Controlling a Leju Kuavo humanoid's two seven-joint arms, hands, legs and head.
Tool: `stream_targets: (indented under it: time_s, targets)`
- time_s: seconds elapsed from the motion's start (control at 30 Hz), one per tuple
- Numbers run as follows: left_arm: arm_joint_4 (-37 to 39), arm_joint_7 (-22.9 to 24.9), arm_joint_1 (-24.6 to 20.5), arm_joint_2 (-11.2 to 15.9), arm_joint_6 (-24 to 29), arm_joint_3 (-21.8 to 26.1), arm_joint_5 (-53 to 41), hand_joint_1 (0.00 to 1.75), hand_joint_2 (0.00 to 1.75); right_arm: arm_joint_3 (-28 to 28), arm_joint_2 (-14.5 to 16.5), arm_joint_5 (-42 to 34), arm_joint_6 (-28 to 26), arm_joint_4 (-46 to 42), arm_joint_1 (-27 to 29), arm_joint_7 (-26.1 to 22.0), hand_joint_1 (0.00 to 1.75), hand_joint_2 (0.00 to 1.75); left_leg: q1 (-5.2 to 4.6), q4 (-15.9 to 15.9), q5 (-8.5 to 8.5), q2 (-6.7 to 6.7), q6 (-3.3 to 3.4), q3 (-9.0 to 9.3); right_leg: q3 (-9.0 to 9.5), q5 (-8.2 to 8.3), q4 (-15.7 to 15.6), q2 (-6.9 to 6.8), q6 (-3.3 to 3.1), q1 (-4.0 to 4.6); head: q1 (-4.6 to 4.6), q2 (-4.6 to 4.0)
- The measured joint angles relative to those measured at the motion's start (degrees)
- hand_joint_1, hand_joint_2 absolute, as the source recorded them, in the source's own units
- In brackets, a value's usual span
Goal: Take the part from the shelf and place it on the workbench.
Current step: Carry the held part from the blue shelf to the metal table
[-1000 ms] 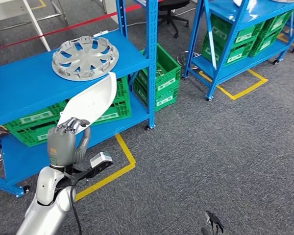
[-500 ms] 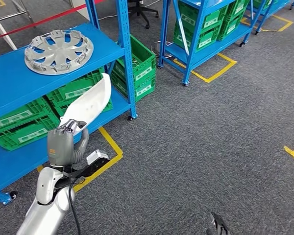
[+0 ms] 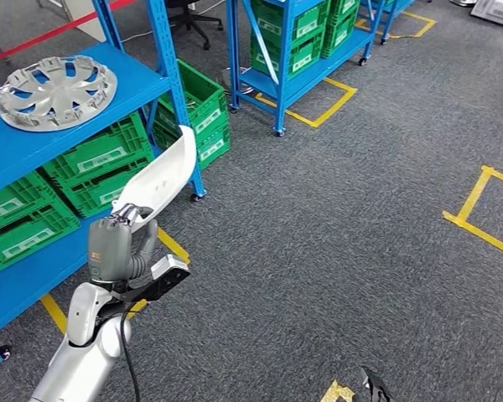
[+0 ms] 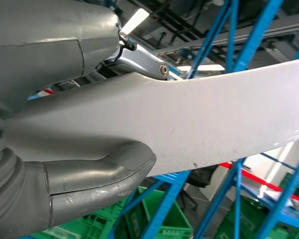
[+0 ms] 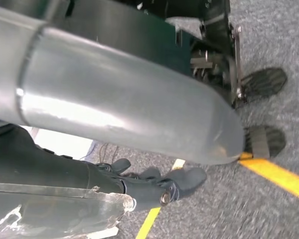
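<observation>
The part is a long, curved white panel. My left hand holds it by its lower end, raised in front of my body, and the panel slants up towards the blue shelf. Up close in the left wrist view, the grey thumb presses under the white panel while the fingers clamp it from the other side. My right hand hangs low at the bottom edge of the head view. In the right wrist view that right hand holds nothing and its dark fingers are loosely extended above the carpet.
The blue shelf on the left carries a silver wheel cover, with green crates beneath. A second blue rack with crates stands behind. Grey carpet with yellow tape marks stretches out to the right.
The whole picture has slid left, so the camera has turned right, away from the shelf. My left hand still holds the white panel in the same pose.
</observation>
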Motion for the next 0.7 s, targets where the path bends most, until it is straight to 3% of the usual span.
stream_targets:
  time_s: [0.07, 0.1, 0.17, 0.2, 0.23, 0.27, 0.33, 0.4, 0.43, 0.5, 0.53, 0.57, 0.67, 0.7]
  targets:
    - [0.0, 0.2, 0.0, 0.1, -0.1, 0.0, -0.4, 1.75, 1.75, -0.3, 0.0, 0.1, 0.0, 0.0, 0.1, -0.1, 0.0, 0.0, 0.2, 2.5, -3.15, -2.1, -0.85, -1.0, -1.21, 1.29, -0.2, 0.94, -0.82, -0.32, -0.1, 0.0]
    - [0.1, 0.4, 0.0, 0.2, -0.1, 0.0, -0.8, 1.75, 1.75, -0.4, 0.1, 0.1, 0.0, -0.1, 0.0, 0.0, 0.0, 0.0, 0.34, 5.4, -5.99, -3.48, -1.22, -1.86, -1.83, 1.97, -0.2, 1.43, -1.05, -0.42, -0.15, 0.0]
    - [0.3, 1.0, 0.0, 0.3, -0.3, 0.0, -1.6, 1.75, 1.75, -0.7, 0.1, 0.1, 0.0, -0.1, 0.0, 0.1, 0.0, 0.0, 0.47, 12.8, -10.77, -4.72, -1.52, -3.59, -3.71, 3.46, -0.1, 2.62, -1.25, -0.45, -0.24, 0.0]
    - [0.4, 1.2, 0.0, 0.4, -0.4, 0.0, -2.0, 1.75, 1.75, -0.8, 0.1, 0.1, 0.1, -0.1, 0.1, 0.1, 0.0, 0.0, 0.49, 15.3, -11.41, -4.89, -1.54, -3.83, -4.7, 4.24, -0.1, 3.24, -1.24, -0.46, -0.23, 0.0]
    - [0.4, 1.3, 0.0, 0.4, -0.5, 0.0, -2.3, 1.75, 1.75, -0.9, 0.2, 0.1, 0.1, -0.1, 0.1, 0.1, 0.0, 0.0, 0.51, 16.1, -10.7, -5.01, -1.5, -3.34, -5.71, 5.0, 0.0, 3.83, -1.18, -0.48, -0.23, 0.0]
    - [0.5, 1.4, 0.0, 0.4, -0.5, 0.0, -2.5, 1.75, 1.75, -1.0, 0.2, 0.1, 0.1, -0.1, 0.2, 0.1, 0.0, 0.0, 0.55, 15.0, -9.05, -5.23, -1.42, -1.97, -6.7, 5.75, 0.1, 4.41, -1.07, -0.53, -0.22, 0.0]
    - [0.5, 1.4, -0.1, 0.4, -0.6, 0.0, -2.7, 1.75, 1.75, -1.1, 0.2, 0.1, 0.1, -0.2, 0.2, 0.1, 0.0, 0.0, 0.71, 8.3, -6.58, -7.04, -1.18, 3.0, -8.58, 7.22, 0.3, 5.63, -0.63, -0.62, -0.23, 0.0]
    - [0.5, 1.4, -0.1, 0.4, -0.7, 0.0, -2.7, 1.75, 1.75, -1.2, 0.2, 0.1, 0.1, -0.4, 0.2, 0.3, 0.0, 0.0, 0.9, 1.5, -7.06, -9.23, -0.73, 7.28, -9.87, 8.78, 0.3, 6.8, -0.08, -0.6, -0.19, 0.0]
    - [0.5, 1.4, -0.1, 0.4, -0.7, 0.0, -2.8, 1.75, 1.75, -1.3, 0.2, 0.1, 0.1, -0.5, 0.2, 0.3, 0.0, 0.0, 0.87, -0.2, -7.63, -9.71, -0.47, 8.03, -10.21, 9.51, 0.1, 7.33, 0.23, -0.58, -0.21, 0.0]
    - [0.6, 1.5, -0.2, 0.4, -0.8, -0.1, -2.9, 1.75, 1.75, -1.5, 0.2, 0.2, 0.1, -0.6, 0.6, 0.3, 0.0, 0.0, 0.92, -0.5, -7.08, -8.76, 0.23, 7.44, -10.75, 10.62, -0.4, 8.1, 0.9, -0.63, -0.34, 0.0]
    - [0.6, 1.7, -0.3, 0.4, -0.9, -0.1, -3.1, 1.75, 1.75, -1.6, 0.2, 0.2, 0.1, -0.6, 0.8, 0.3, 0.0, 0.0, 1.0, -0.5, -6.62, -8.18, 0.65, 7.0, -11.25, 10.09, -0.1, 7.67, 1.21, -0.6, -0.36, 0.0]
    - [0.6, 1.9, -0.3, 0.3, -1.0, -0.1, -3.5, 1.75, 1.75, -1.8, 0.1, 0.2, 0.1, -0.6, 0.9, 0.5, 0.0, 0.0, 1.11, -0.6, -6.08, -7.49, 1.09, 6.52, -11.95, 8.41, 1.4, 6.72, 1.5, -0.58, -0.13, 0.0]
    - [0.6, 2.9, -0.2, 0.5, -1.5, -0.1, -4.2, 1.75, 1.75, -2.1, 0.4, 0.4, 0.3, -0.6, 1.1, 1.3, 0.0, 0.0, 0.95, -0.6, -4.78, -5.49, 1.62, 5.14, -14.85, 0.54, 12.5, 3.37, 2.29, -0.88, 0.58, 0.0]
    - [0.6, 3.1, -0.2, 0.6, -1.8, -0.1, -4.3, 1.75, 1.75, -2.3, 0.4, 0.5, 0.3, -0.6, 1.1, 1.4, 0.0, 0.0, 0.9, -0.5, -4.4, -4.77, 1.57, 4.66, -15.39, -0.4, 16.0, 2.98, 2.51, -1.05, 0.57, 0.0]
